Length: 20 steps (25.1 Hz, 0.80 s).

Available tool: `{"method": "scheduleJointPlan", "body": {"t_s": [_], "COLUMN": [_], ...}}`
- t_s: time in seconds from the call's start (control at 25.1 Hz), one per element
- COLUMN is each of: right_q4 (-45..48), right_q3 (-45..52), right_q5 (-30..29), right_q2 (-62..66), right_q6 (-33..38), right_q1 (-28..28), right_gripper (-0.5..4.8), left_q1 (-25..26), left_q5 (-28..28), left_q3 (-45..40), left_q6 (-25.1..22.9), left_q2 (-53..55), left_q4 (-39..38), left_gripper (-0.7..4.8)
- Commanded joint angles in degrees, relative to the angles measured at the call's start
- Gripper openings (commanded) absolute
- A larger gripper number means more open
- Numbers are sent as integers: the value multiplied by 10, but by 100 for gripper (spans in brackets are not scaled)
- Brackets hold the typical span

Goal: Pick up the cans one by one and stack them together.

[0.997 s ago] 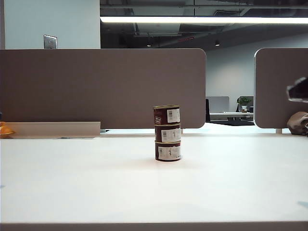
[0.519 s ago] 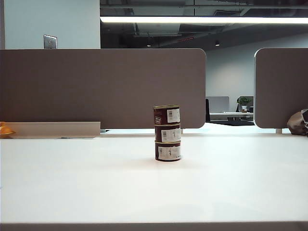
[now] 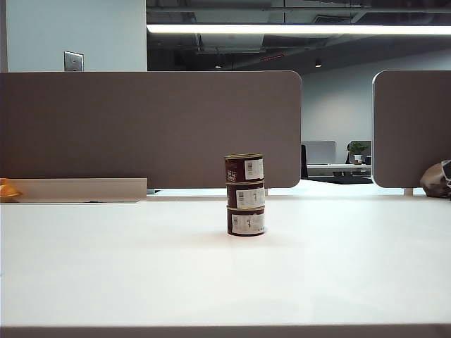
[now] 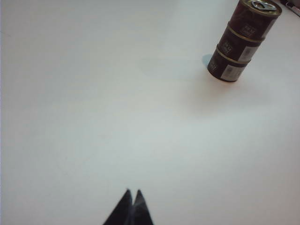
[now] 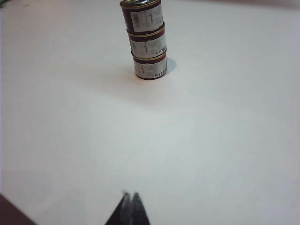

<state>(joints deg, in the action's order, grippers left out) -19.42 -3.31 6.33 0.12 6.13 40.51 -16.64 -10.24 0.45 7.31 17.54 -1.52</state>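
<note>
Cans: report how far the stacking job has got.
Done: all three cans stand in one upright column on the table, none loose beside it. In hand: nothing; the left gripper and right gripper are shut, empty and well clear of the stack. Left: nothing visible.

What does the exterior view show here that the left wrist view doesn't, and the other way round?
Only the exterior view shows the grey divider panels, the office behind them and an orange object at the table's left edge; neither pincer appears in it.

Only the left wrist view shows the left pincer, shut and well apart from the cans, plus the top can's gold lid.

Both show the three cans stacked upright on the white table, nothing touching them.
</note>
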Motion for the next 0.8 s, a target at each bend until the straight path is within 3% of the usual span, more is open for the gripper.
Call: {"method": "scheduleJointPlan", "body": {"t_s": [0.04,0.8], "right_q4": [-5,-5], "right_q3": [0,0], "right_q5": [0,0], "right_q2": [0,0], "right_q6": [-2,-2], "right_q1": [-1,-13], "right_gripper": [0,-1], "left_q1": [0,0], "left_q5": [1,0], "left_q3": [0,0], "left_q6": [0,0], "left_q2": [0,-78], "left_q4": [4,3], "left_gripper": [-5,-5]}}
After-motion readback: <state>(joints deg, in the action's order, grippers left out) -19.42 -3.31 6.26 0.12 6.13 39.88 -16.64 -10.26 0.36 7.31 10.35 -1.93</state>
